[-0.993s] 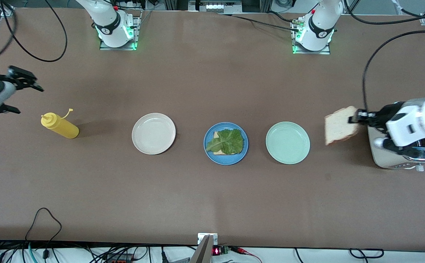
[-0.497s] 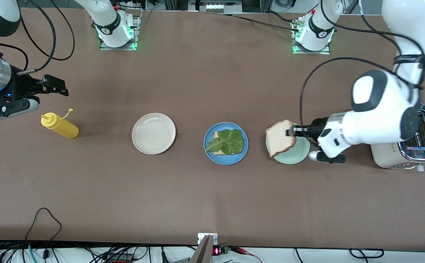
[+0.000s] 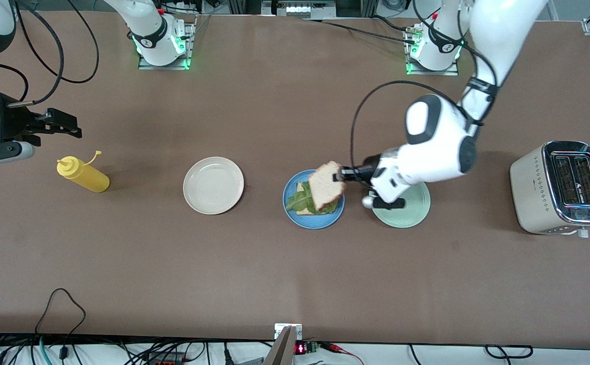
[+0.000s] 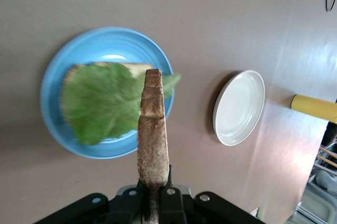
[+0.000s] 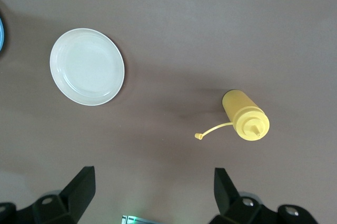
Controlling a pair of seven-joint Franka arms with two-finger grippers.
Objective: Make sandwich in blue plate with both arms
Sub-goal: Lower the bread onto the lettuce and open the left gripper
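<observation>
The blue plate (image 3: 315,223) lies mid-table between two other plates. In it a bread slice (image 4: 134,68) carries a ruffled green lettuce leaf (image 3: 300,202) (image 4: 102,103). My left gripper (image 3: 339,176) (image 4: 154,192) is shut on a second bread slice (image 3: 325,190) (image 4: 152,129), gripped by one edge and tilted on edge in the air over the blue plate (image 4: 52,108) and the lettuce. My right gripper (image 3: 69,124) (image 5: 154,182) hangs open and empty over the table at the right arm's end, near the yellow bottle.
A cream-white plate (image 3: 213,185) (image 5: 87,66) and a yellow squeeze bottle (image 3: 84,175) (image 5: 246,116) lie toward the right arm's end. A mint-green plate (image 3: 411,215) sits under the left wrist, and a toaster (image 3: 558,187) stands at the left arm's end.
The left arm has carried the bread slice from beside the toaster, over the mint-green plate, to above the blue plate. The right gripper has shifted slightly and stayed open.
</observation>
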